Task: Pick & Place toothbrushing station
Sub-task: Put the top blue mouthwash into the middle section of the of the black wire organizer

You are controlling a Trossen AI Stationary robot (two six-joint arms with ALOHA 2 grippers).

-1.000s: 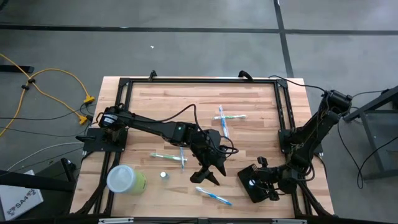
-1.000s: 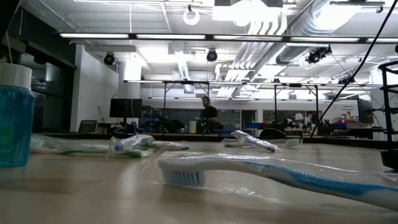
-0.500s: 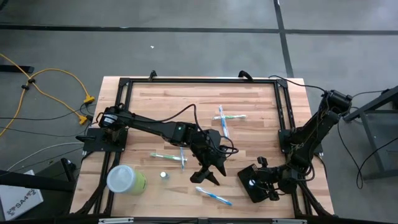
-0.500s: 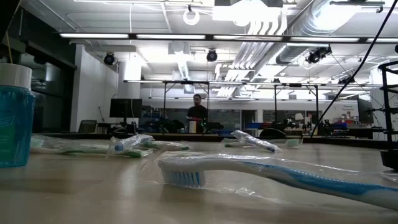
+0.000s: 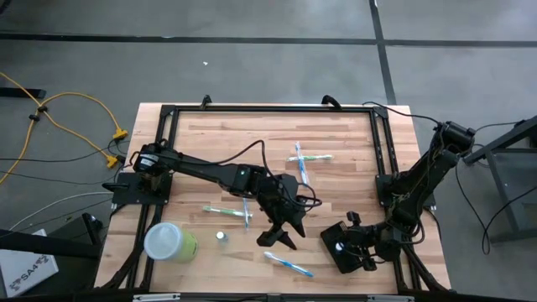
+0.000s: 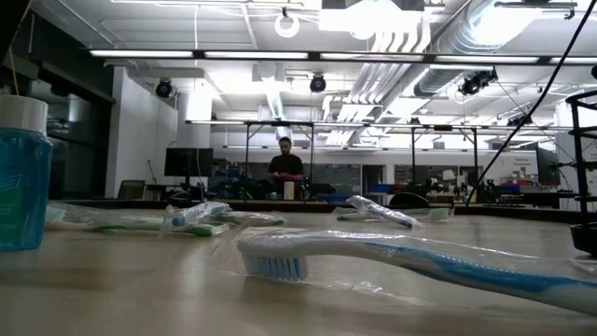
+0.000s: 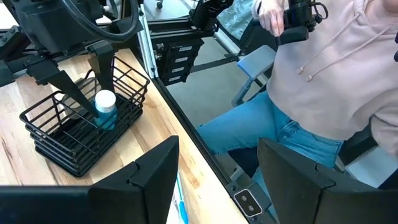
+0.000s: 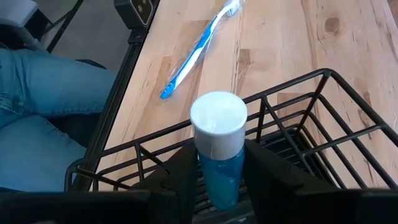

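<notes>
Bright overhead lights, soft shadows, foreground blurry.

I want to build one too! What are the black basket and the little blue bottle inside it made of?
The black basket looks like thin metal wire with a dark coating: you see right through its bars. The little blue bottle seems clear blue plastic, with a matte white cap, probably plastic too.

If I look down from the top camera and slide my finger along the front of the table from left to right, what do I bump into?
Green cup → little bottle → blue toothbrush → black wire basket, where the right hand holds a blue bottle.
</notes>
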